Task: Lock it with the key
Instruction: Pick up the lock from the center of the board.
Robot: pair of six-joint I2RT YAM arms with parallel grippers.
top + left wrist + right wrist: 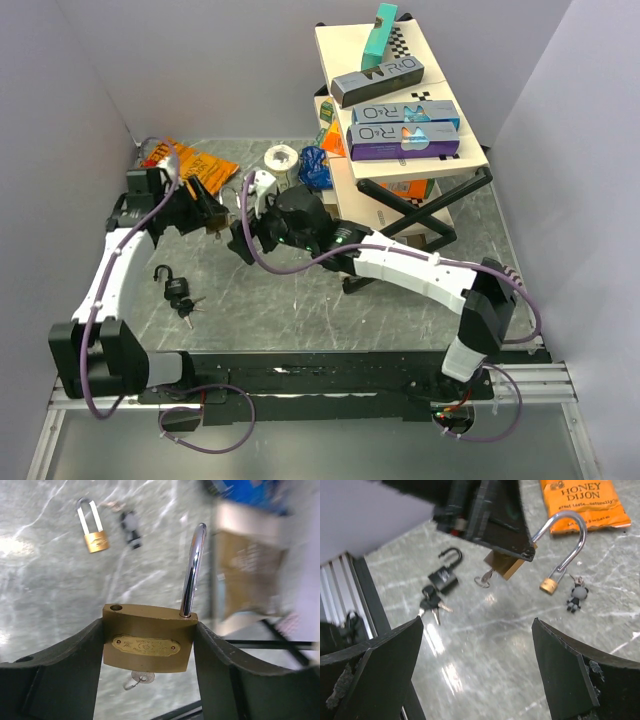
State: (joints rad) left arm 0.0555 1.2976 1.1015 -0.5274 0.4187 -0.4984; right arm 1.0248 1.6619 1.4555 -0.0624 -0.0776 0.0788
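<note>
One brass padlock (146,630) (shackle (193,570) open) clamped in left gripper (149,642) | right gripper (477,625) spread wide, near.

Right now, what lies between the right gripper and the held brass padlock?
Nothing: the right wrist view shows only bare tabletop between the open right gripper and the held brass padlock.

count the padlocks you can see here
3: a large brass padlock in the left claw, a small brass padlock lying on the table, and a black padlock beside keys. More may be hidden.
</note>
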